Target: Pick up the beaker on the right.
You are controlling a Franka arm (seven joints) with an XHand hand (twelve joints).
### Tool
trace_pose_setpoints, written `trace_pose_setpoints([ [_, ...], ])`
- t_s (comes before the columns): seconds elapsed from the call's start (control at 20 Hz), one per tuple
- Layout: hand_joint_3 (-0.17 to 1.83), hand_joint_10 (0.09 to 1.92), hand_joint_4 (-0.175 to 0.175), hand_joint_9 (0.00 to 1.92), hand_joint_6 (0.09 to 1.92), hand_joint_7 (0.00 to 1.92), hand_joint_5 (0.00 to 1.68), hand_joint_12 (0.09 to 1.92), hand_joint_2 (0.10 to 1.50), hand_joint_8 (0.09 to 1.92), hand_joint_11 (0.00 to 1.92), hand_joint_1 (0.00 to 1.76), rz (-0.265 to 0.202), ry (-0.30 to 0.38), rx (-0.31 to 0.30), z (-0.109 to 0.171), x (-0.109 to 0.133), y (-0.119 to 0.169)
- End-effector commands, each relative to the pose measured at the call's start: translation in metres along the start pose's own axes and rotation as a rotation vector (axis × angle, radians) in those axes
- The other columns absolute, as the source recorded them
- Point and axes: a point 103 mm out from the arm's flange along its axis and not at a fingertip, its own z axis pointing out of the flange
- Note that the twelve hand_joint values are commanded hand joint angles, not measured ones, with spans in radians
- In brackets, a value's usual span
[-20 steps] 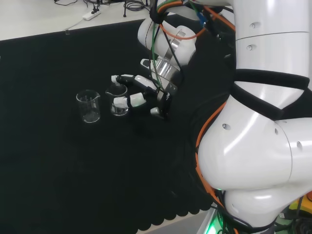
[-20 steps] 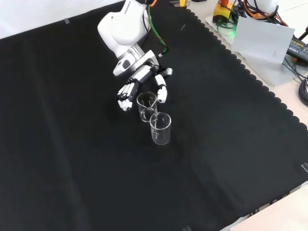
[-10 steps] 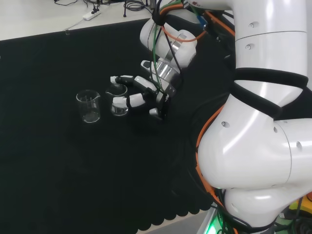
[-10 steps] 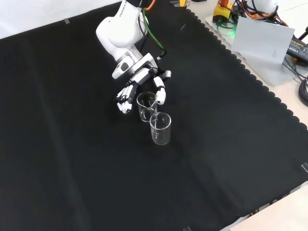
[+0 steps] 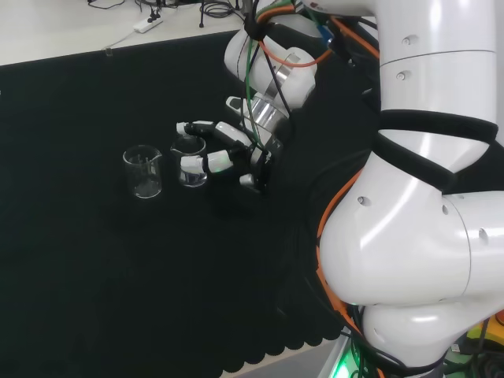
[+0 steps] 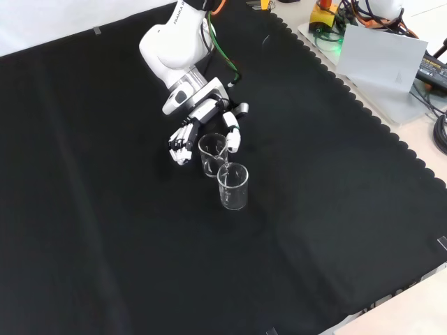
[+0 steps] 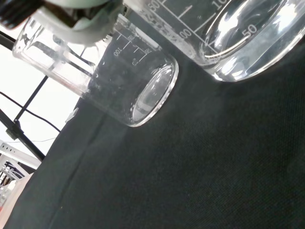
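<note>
Two clear glass beakers stand upright and close together on the black cloth. In the head view the right beaker sits between the fingers and the thumb of my hand, which reaches in from the right. The fingers are nearly straight and flank the glass without closing on it. The left beaker stands apart from the hand. In the front view the hand comes down from the top around the upper beaker, with the other beaker just below. The wrist view has the near beaker very large, the far beaker behind it.
The black cloth spreads wide around the beakers. Its scalloped edge runs along the right in the front view, with a grey box and cables beyond it. The arm's white links rise at the right of the head view.
The hand has crept a little further around the right beaker, leftward in the head view. Both beakers stand where they were.
</note>
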Motion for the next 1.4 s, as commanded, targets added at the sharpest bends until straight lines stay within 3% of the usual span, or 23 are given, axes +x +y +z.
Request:
trace_pose_setpoints([
  [0.05, 0.55, 0.57, -0.016, 0.35, 0.09, 0.30, 0.48, 1.16, 0.56, 0.54, 0.00, 0.89, 0.001, -0.009, -0.001, 0.000, 0.000, 0.000],
  [0.7, 0.56, 0.57, -0.019, 0.37, 0.09, 0.33, 0.51, 1.18, 0.57, 0.54, 0.00, 0.90, 0.013, 0.024, -0.012, 0.004, -0.001, 0.003],
  [1.0, 0.56, 0.57, -0.020, 0.40, 0.09, 0.35, 0.53, 1.21, 0.57, 0.54, 0.00, 0.90, 0.000, 0.012, -0.010, 0.010, 0.006, 0.012],
  [1.4, 0.57, 0.55, -0.022, 0.47, 0.17, 0.41, 0.63, 1.25, 0.57, 0.54, 0.00, 0.89, 0.020, 0.011, -0.003, 0.015, 0.002, 0.012],
])
